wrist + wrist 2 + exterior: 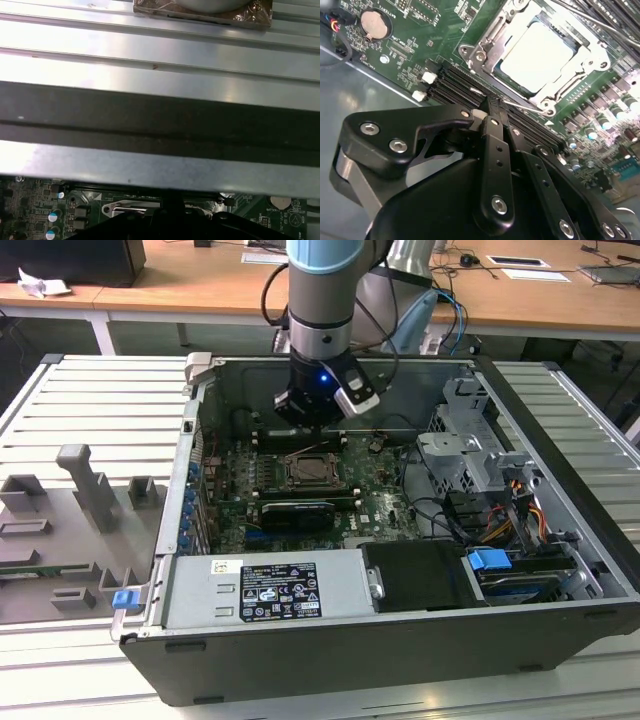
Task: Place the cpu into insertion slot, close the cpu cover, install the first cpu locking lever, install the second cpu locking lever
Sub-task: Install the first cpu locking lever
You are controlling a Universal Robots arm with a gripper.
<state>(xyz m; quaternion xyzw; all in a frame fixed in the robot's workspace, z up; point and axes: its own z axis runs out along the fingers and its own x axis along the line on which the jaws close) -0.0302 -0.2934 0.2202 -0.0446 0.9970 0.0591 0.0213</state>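
Note:
The cpu lies flat in the insertion slot, its pale metal face showing through the window of the cpu cover, which is folded down over it. A thin wire locking lever stands partly raised, slanting away from the socket edge nearest my fingers. My gripper is shut, its tips right at that lever; whether they touch it I cannot tell. In the exterior view the gripper hangs inside the open computer case, just behind the socket. Another lever lies along the far side of the socket.
Black memory slots sit between my fingers and the socket. A long black expansion card, the power supply and a drive cage surround the board. The case wall is close. Grey fixtures stand outside the case.

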